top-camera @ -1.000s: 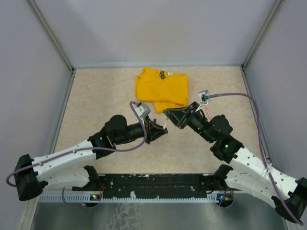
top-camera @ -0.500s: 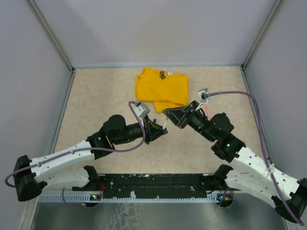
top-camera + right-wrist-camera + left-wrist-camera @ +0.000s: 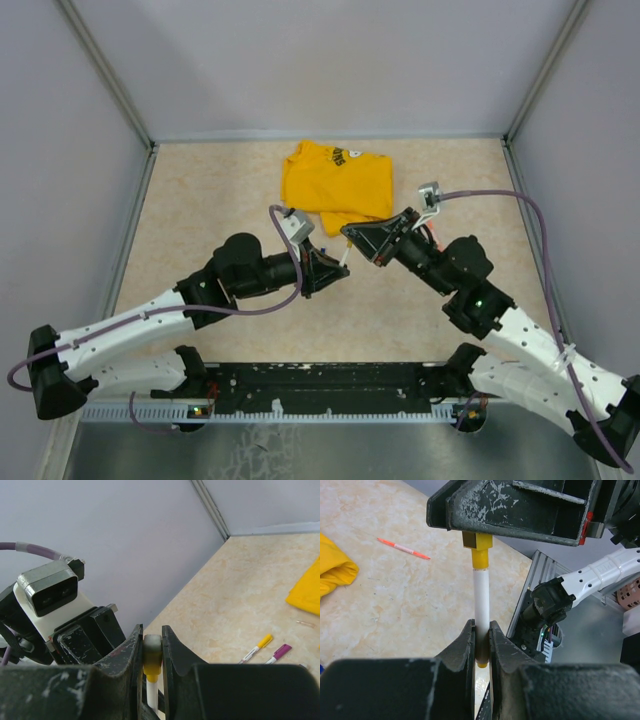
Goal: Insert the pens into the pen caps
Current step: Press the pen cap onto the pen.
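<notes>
Left pincer (image 3: pixel 481 632) grips the pen (image 3: pixel 481 595), right pincer (image 3: pixel 151 636) grips the yellow cap (image 3: pixel 481 558); both have hardly moved, and the cap appears seated.

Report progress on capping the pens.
Apparently done: a yellow-ended pen and a magenta-ended pen lie aside. In hand: left fingers grip a thin white pen, its end meeting the yellow plastic cap held by right fingers. Possibly left: a thin orange-red pen lies loose.

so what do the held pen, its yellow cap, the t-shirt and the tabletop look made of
The pen looks like plastic: a smooth white barrel with a slight sheen. The yellow cap is probably moulded plastic, opaque with crisp edges. The t-shirt is soft matte fabric, folded and creased. The tabletop has a beige mottled stone look, perhaps laminate; unclear.
</notes>
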Robot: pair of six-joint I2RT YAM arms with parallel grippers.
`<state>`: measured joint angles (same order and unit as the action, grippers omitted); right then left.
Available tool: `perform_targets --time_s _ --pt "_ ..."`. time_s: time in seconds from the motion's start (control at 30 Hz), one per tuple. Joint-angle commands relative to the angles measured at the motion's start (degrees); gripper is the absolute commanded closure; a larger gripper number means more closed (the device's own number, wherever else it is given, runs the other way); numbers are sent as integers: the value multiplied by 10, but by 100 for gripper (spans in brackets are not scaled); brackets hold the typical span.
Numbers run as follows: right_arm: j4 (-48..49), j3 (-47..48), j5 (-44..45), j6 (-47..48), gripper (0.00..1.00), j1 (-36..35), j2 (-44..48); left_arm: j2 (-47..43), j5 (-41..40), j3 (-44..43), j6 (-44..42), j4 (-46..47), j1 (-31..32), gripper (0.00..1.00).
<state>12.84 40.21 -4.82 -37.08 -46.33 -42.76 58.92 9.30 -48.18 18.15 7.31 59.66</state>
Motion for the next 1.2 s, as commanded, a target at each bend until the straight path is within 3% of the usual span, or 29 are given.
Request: perform_targets --time_s 0.0,0.4,1.17 --pt "-107 -25 -79 7 100 -22 -7 -16 -48 -67 -13 125 -4 100" --pt "-55 -119 -35 -28 100 -106 -12 -10 -60 -76 -21 132 -4 100" --pt "-45 -252 11 -63 100 -153 14 13 -67 -96 -7 168 -4 100"
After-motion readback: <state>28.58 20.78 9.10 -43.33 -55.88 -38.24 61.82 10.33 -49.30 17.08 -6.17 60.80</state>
